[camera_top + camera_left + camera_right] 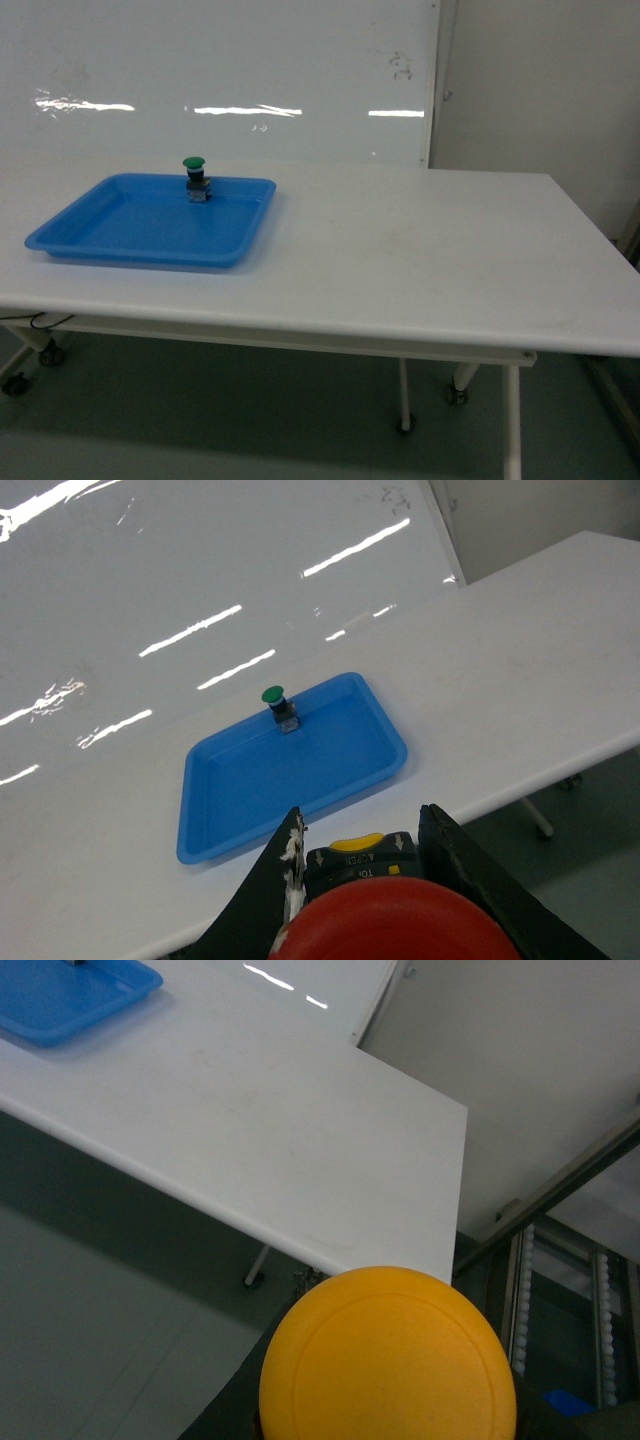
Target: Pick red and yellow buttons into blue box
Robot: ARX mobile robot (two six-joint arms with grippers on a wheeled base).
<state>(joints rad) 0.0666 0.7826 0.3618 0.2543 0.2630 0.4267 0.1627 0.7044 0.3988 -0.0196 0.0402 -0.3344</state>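
A: Is any writing showing up anywhere?

B: Only in the left wrist view. A yellow label (360,844) is sitting on the black body of the red button (398,920), just above its cap, and white letters are running below it, with arrows on either side.

A: Can you make them out?

B: They are looking like "OPEN", but they are too small and blurred to be sure. Nothing else is reading.

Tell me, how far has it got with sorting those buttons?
Both are picked up: the red button sits in the left gripper, the yellow button in the right gripper. Only the green button stands in the tray. Dropping them off remains; a deep blue box is in view.
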